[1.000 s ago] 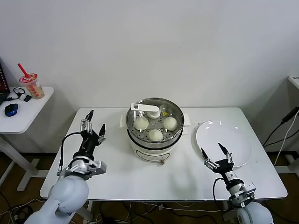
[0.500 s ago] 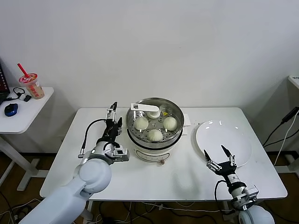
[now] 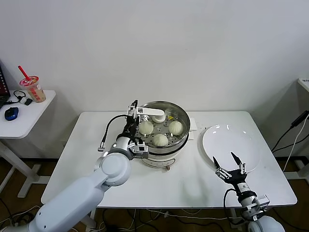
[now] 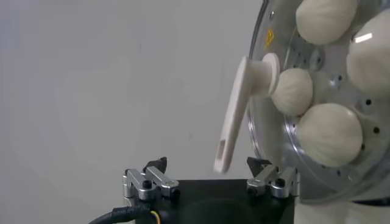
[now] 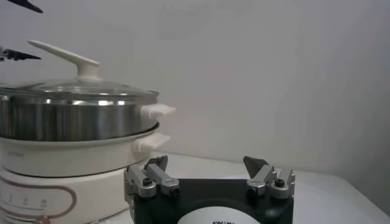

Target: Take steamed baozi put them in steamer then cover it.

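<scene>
The steamer (image 3: 159, 145) stands mid-table with its glass lid (image 3: 166, 116) lying on it. Several pale baozi (image 3: 175, 127) show through the glass, sitting on the perforated tray (image 4: 304, 112). My left gripper (image 3: 132, 112) is open at the lid's white handle (image 3: 149, 112). In the left wrist view the handle (image 4: 234, 115) points its free end between the spread fingers of the left gripper (image 4: 208, 165) without touching them. My right gripper (image 3: 230, 166) hangs open and empty over the table's front right, facing the steamer (image 5: 73, 140); the right gripper (image 5: 207, 163) holds nothing.
A flat white plate (image 3: 231, 145) lies bare to the right of the steamer. A small side table (image 3: 24, 121) at far left carries a drink cup (image 3: 33, 89) and a mouse (image 3: 11, 113). A white wall runs behind the table.
My left arm has swung from the table's left side across to the steamer, bringing its open gripper up to the lid handle. The right gripper has drifted slightly toward the front edge.
</scene>
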`<control>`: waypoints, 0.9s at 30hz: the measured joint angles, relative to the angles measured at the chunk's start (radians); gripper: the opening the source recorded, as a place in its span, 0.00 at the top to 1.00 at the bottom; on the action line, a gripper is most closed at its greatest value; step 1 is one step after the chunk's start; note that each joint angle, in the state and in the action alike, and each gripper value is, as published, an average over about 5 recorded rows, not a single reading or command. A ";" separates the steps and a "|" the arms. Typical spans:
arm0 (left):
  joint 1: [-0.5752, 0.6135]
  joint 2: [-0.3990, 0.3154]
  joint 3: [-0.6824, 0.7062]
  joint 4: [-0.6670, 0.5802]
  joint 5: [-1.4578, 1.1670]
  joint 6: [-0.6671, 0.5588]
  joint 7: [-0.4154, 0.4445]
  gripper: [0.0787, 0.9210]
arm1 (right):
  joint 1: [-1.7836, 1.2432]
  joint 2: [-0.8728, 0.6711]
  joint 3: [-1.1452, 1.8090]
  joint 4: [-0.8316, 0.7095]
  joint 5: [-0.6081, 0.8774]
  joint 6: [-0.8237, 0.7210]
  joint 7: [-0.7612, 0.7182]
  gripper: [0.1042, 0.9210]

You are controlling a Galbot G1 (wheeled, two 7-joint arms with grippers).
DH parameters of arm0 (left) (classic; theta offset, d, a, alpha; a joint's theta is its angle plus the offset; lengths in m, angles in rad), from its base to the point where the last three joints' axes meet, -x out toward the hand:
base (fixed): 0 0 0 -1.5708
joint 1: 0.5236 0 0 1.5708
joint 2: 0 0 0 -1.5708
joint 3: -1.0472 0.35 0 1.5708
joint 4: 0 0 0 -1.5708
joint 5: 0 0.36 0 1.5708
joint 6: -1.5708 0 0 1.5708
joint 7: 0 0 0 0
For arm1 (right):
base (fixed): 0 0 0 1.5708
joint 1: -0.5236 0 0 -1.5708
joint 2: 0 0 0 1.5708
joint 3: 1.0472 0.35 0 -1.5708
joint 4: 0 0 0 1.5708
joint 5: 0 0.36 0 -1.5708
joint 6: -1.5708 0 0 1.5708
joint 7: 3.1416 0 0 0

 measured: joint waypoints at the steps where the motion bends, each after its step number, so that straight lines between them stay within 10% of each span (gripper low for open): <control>1: -0.009 -0.005 0.005 0.008 0.001 0.000 0.002 0.12 | -0.001 0.000 0.001 -0.001 0.000 0.001 0.000 0.12; 15: -0.067 -0.061 0.008 0.121 0.012 0.000 0.014 0.12 | -0.002 0.003 0.003 -0.012 0.002 0.008 -0.003 0.12; 27: -0.075 -0.083 0.021 0.151 0.023 0.000 0.017 0.49 | 0.001 0.004 0.004 -0.021 0.002 0.011 -0.005 0.12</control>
